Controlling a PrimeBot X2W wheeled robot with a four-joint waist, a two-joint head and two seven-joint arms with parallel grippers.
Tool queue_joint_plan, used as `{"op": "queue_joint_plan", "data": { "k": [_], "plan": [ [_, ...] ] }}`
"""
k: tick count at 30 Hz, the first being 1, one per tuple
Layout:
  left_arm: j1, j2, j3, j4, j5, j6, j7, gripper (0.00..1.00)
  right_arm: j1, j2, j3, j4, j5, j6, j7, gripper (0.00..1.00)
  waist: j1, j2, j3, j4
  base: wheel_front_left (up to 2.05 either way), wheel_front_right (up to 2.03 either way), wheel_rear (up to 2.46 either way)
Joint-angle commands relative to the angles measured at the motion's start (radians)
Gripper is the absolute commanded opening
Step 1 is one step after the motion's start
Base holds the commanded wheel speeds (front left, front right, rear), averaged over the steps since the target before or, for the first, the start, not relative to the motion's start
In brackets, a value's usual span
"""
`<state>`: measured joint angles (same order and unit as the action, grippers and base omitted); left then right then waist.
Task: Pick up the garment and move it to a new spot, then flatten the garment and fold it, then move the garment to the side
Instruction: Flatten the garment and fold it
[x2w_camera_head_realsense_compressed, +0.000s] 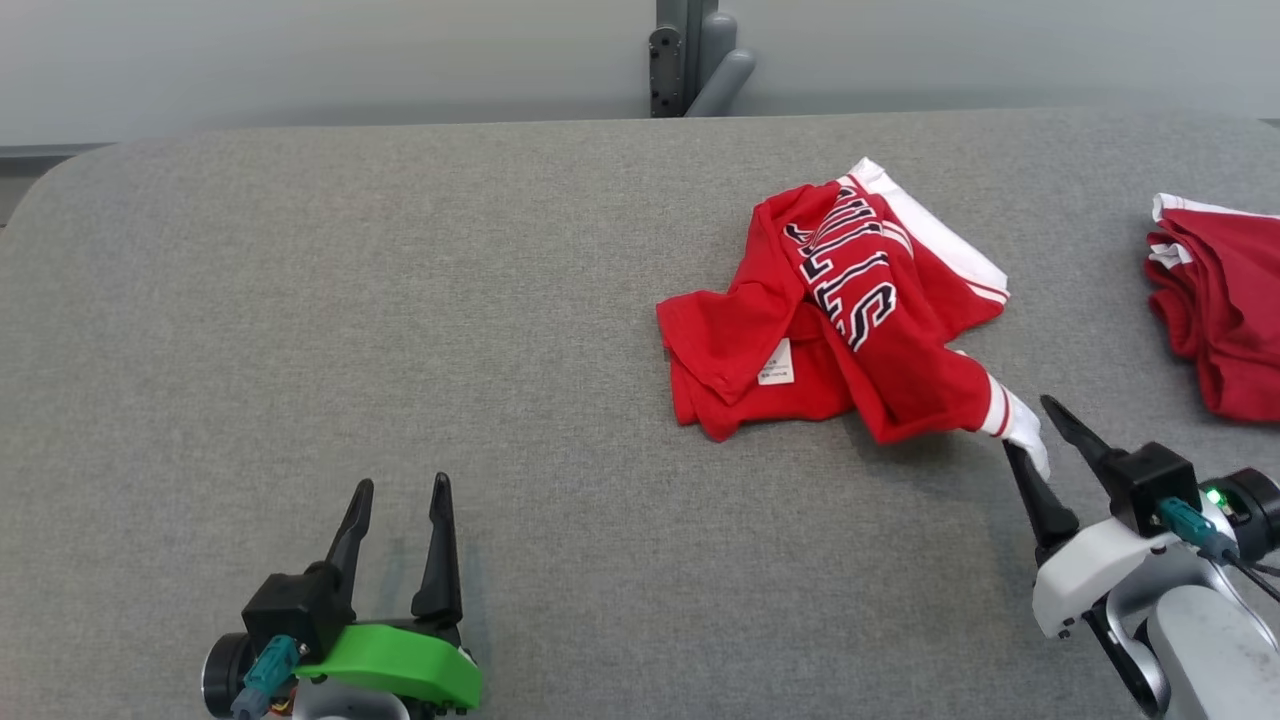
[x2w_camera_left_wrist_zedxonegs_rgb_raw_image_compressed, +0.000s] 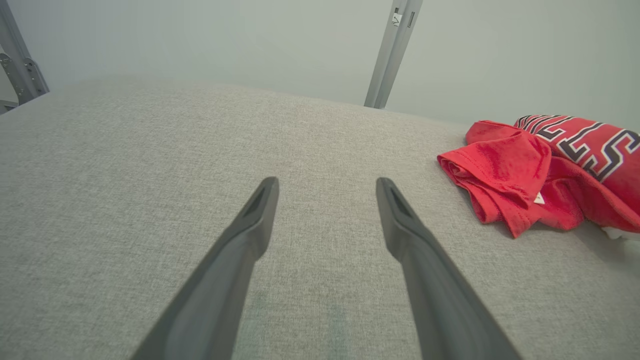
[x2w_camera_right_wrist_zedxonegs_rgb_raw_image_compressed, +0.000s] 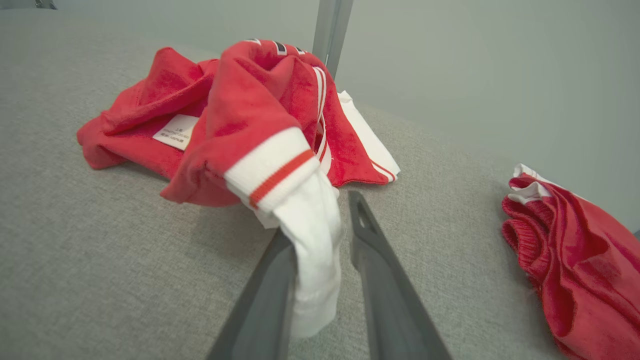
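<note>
A red garment (x2w_camera_head_realsense_compressed: 840, 310) lies crumpled right of centre on the grey tabletop (x2w_camera_head_realsense_compressed: 400, 300), not yet flattened or folded. Its white cuff (x2w_camera_right_wrist_zedxonegs_rgb_raw_image_compressed: 300, 200) drapes over one of the right fingers (x2w_camera_head_realsense_compressed: 1040, 500), which stand slightly parted and are not pinching it. The left fingers (x2w_camera_head_realsense_compressed: 440, 550) are spread wide over bare tabletop, well apart from it. Another red garment (x2w_camera_head_realsense_compressed: 1215, 320) sits far right. Flattening, folding and setting aside all look undone.

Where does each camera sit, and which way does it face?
Head view: on the head, looking down at the grey fabric table; left gripper and right gripper show.
Left wrist view: on that wrist, along its open fingers, across the table.
Right wrist view: on that wrist, along its fingers, at the white cuff.
All share the crumpled red jersey.
</note>
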<state>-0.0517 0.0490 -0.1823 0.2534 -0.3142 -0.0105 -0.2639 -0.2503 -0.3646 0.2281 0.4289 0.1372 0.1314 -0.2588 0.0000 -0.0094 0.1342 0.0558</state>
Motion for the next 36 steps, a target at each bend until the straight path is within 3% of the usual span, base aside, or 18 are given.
{"op": "queue_joint_plan", "data": {
  "k": [1, 9, 17, 25, 31, 36],
  "plan": [
    [-0.003, 0.003, 0.006, 0.001, 0.007, -0.005, 0.000, 1.00, 0.029, 0.009, -0.023, -0.022, 0.013, -0.001, -0.006, 1.00, 0.0000, 0.0094, -0.005, -0.025, 0.00, 0.00, 0.00],
    [-0.030, 0.003, 0.010, 0.007, 0.025, -0.025, 0.000, 1.00, 0.115, 0.093, -0.145, -0.191, 0.021, -0.001, -0.007, 1.00, 0.0000, 0.0094, -0.009, -0.085, 0.00, 0.00, 0.00],
    [-0.184, 0.004, -0.067, 0.047, 0.042, -0.058, 0.000, 1.00, 0.069, 0.164, -0.100, -0.260, 0.010, -0.001, -0.007, 1.00, 0.0000, 0.0094, 0.069, -0.160, 0.00, 0.00, 0.00],
    [-0.334, 0.004, -0.185, 0.232, 0.094, -0.084, 0.000, 1.00, 0.018, 0.205, -0.050, -0.266, 0.020, -0.001, -0.007, 1.00, 0.0000, 0.0094, 0.141, -0.282, 0.00, 0.00, 0.00],
    [-0.382, 0.005, -0.216, 0.320, 0.128, -0.075, 0.000, 1.00, 0.008, 0.218, -0.050, -0.260, 0.028, -0.001, -0.007, 1.00, 0.0000, 0.0094, 0.178, -0.338, 0.00, 0.00, 0.00],
    [-0.401, 0.005, -0.200, 0.360, 0.168, -0.040, 0.000, 1.00, 0.006, 0.229, -0.058, -0.256, 0.027, -0.001, -0.007, 1.00, 0.0000, 0.0094, 0.194, -0.364, 0.00, 0.00, 0.00]
  ]
}}
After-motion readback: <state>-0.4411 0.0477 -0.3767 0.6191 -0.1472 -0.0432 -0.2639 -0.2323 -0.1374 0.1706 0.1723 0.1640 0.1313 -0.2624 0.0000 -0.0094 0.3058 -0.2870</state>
